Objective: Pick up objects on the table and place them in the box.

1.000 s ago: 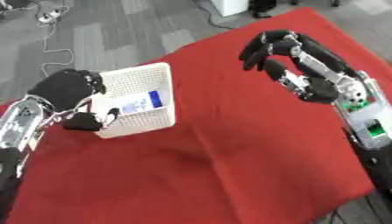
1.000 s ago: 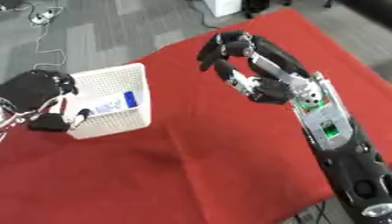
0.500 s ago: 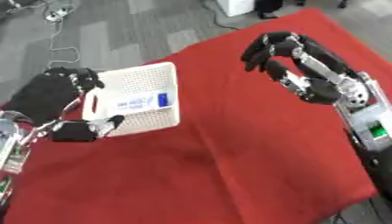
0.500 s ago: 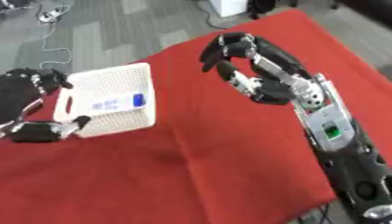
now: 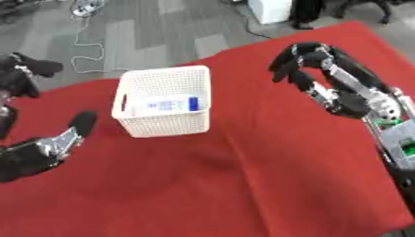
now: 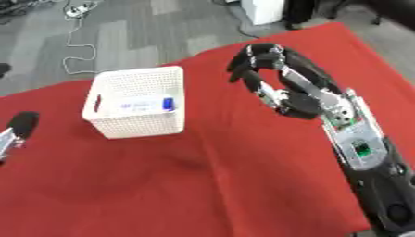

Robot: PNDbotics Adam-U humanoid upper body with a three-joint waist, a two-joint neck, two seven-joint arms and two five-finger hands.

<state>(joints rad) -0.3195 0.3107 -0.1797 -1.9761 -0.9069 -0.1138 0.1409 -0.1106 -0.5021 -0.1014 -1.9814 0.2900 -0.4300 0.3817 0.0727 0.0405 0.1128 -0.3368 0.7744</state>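
Left hand (image 5: 36,150) withdrawn from basket (image 5: 166,83) — white-blue packet (image 5: 166,105) inside, right hand (image 5: 312,65) raised.

The white-and-blue pack (image 5: 167,105) in the basket (image 5: 166,125) bears print too blurred to read.

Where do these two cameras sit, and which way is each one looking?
Left eye view: in the robot's head, looking down at the red table and white basket; shows the left hand at the left edge and the right hand, fingers curled, empty.
Right eye view: beside it in the head, facing down likewise; shows the right arm, with only a fingertip of the left hand.
Shared: basket, the white and blue pack inside it, right hand.
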